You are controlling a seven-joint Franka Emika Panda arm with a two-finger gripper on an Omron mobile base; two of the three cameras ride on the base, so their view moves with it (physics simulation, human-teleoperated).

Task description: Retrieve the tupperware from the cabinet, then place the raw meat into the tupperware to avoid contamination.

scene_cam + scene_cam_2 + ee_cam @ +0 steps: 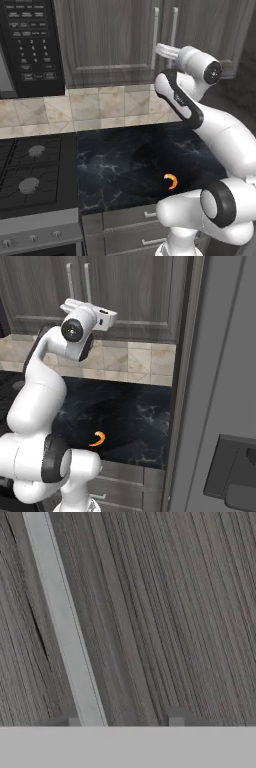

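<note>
Right, my tool sits half spread at the closed cabinet, one tip by its stiff, slick bar handle, where I'd grip it mid-length, while the light, slippery raw meat lies on the dark surface.

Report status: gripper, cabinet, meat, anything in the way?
Gripper up at the cabinet door, jaws apart, handle by one fingertip, not gripped. Doors shut. Raw meat on the black counter. Nothing in the way.
</note>
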